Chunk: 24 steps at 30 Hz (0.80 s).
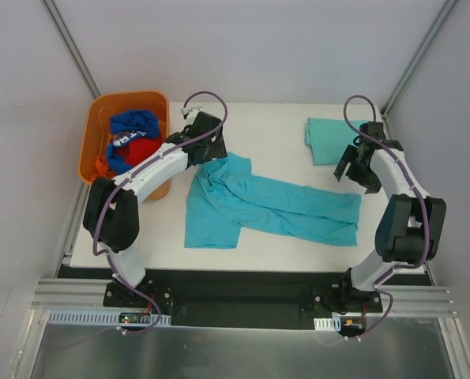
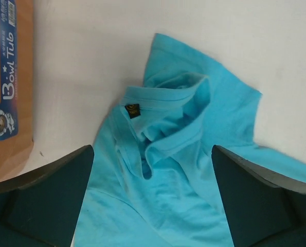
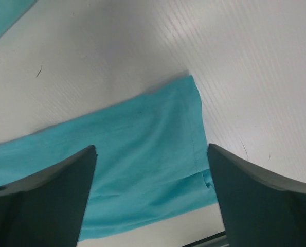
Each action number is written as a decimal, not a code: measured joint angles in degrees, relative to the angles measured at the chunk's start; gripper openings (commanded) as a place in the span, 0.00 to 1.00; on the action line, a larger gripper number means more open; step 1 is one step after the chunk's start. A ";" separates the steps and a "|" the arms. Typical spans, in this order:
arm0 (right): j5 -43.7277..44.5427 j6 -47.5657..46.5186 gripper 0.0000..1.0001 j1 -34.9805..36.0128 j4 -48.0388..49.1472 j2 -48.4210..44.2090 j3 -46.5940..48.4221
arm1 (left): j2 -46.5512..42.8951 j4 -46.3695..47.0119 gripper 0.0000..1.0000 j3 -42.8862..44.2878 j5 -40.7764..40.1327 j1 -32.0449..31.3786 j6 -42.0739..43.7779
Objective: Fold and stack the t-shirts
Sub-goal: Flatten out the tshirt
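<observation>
A teal t-shirt [image 1: 270,207] lies crumpled and partly folded lengthwise across the middle of the white table [image 1: 274,130]. My left gripper [image 1: 211,148] hovers open over its collar end. In the left wrist view the collar [image 2: 165,121] with its small label shows between the dark fingers [image 2: 45,200], and nothing is held by my left gripper [image 2: 153,198]. My right gripper [image 1: 355,168] hangs open over the shirt's hem end. The right wrist view shows that hem corner [image 3: 153,149] lying flat below my right gripper [image 3: 151,198]. A second teal t-shirt [image 1: 332,139] lies folded at the back right.
An orange tub [image 1: 100,126] stands at the back left beside my left arm, holding a royal-blue garment [image 1: 132,130] and a red one [image 1: 142,150]. Its labelled wall [image 2: 9,82] fills the left edge of the left wrist view. The folded shirt's corner [image 3: 3,13] shows at top left of the right wrist view.
</observation>
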 measured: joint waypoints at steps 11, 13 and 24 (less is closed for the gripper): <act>5.66 4.70 0.97 -0.26 1.14 -33.86 -13.33 | -33.05 0.11 0.99 -17.53 5.51 -7.34 -1.14; 7.37 6.40 0.97 -0.33 0.81 -41.64 -16.72 | -41.44 0.46 0.99 -24.28 7.67 -8.17 -2.69; 11.78 9.68 0.97 -0.63 -5.18 -61.37 -31.34 | -60.70 -2.99 0.98 -56.26 14.93 -8.33 -16.46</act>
